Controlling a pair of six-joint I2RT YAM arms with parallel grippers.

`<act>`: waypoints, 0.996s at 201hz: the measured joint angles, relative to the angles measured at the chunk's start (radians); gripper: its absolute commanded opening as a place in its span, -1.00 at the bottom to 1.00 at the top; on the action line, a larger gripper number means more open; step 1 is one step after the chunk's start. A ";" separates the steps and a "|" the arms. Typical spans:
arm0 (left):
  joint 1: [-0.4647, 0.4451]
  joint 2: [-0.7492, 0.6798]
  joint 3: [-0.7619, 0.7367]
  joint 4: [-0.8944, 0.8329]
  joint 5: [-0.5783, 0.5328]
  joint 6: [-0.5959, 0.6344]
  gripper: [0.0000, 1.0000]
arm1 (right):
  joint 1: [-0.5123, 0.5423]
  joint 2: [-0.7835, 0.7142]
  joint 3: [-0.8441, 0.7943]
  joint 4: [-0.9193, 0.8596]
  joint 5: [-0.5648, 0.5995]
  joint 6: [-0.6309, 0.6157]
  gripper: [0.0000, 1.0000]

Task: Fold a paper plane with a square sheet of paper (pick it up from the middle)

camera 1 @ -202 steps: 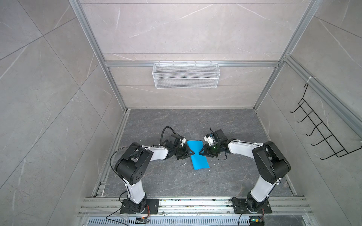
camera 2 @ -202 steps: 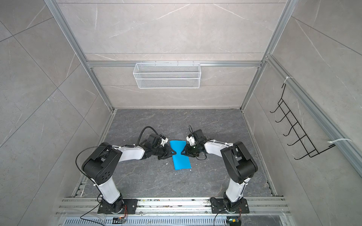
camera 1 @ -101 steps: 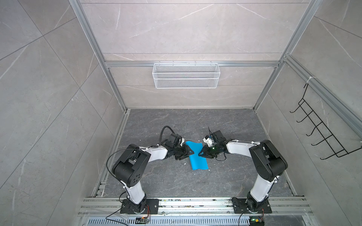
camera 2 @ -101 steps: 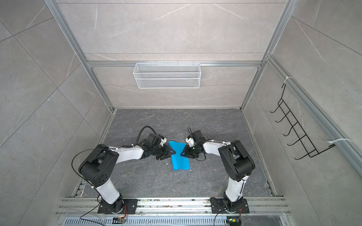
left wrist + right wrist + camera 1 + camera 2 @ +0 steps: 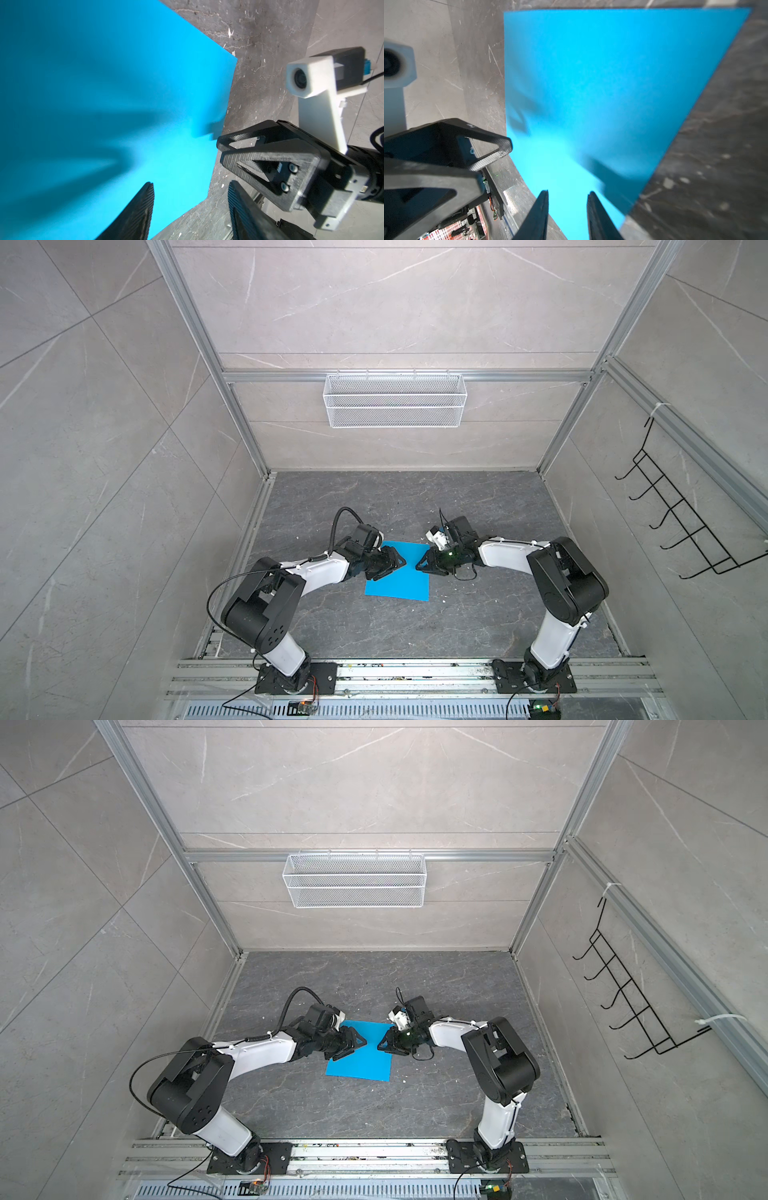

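A dark grey marbled stone floor (image 5: 374,506) fills the lower middle of both top views, enclosed by pale tiled walls (image 5: 395,302); from the bottom rail a white-and-black left arm (image 5: 316,572) and right arm (image 5: 503,558) bend inward toward each other; between them, just below centre, the square sheet of thin bright blue paper (image 5: 405,578) lies flat on the floor; a second ago it was squeezed into a narrow waist, so the pinch has been released, and with no crease visible the folding looks not yet begun; the left gripper (image 5: 395,566), over the sheet's left side, has spread its fingers and holds nothing; the right gripper (image 5: 420,566), at the sheet's right edge, has fingers slightly apart, clamping nothing.
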 measured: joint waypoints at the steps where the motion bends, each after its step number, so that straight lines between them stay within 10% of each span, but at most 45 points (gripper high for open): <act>1: 0.000 0.001 0.000 0.000 0.000 0.000 0.23 | 0.000 0.001 0.000 0.000 -0.001 0.000 -0.30; 200: 0.000 0.204 0.342 -0.485 -0.259 0.425 0.60 | 0.148 0.032 0.050 0.101 0.203 0.299 -0.40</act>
